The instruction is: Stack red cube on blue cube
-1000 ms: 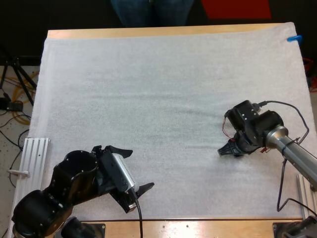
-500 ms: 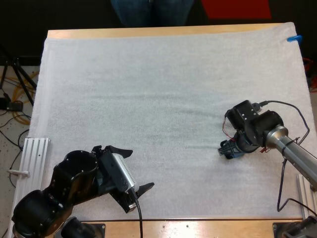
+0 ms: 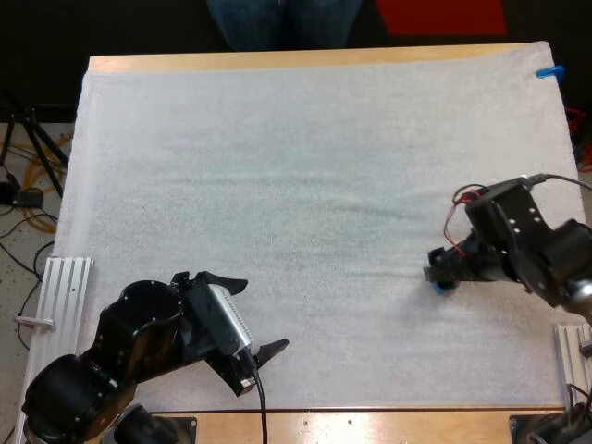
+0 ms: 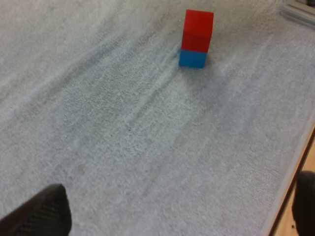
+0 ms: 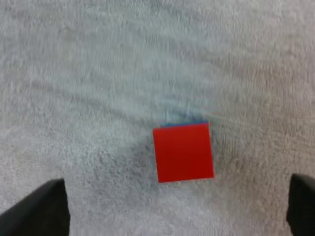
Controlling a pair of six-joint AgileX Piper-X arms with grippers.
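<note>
The red cube (image 4: pixel 198 30) stands on top of the blue cube (image 4: pixel 192 58), squarely aligned, on the white mat. From straight above, the red cube (image 5: pixel 183 152) covers all but a thin edge of the blue cube (image 5: pixel 184 123). My right gripper (image 3: pixel 442 273) hovers open above the stack, its fingers (image 5: pixel 39 209) wide apart and clear of both cubes. In the high view a sliver of the blue cube (image 3: pixel 445 286) shows under that gripper. My left gripper (image 3: pixel 262 314) rests open near the mat's front edge, far from the stack, holding nothing.
A person's legs (image 3: pixel 282 20) are beyond the table's far side. An aluminium rail (image 3: pixel 65 287) lies off the mat's left edge and another (image 3: pixel 573 347) at the front right. The white mat (image 3: pixel 305 166) spreads bare across the table's middle.
My right gripper has opened, let go of the red cube and drawn up and to the right off the stack. The left arm has not moved.
</note>
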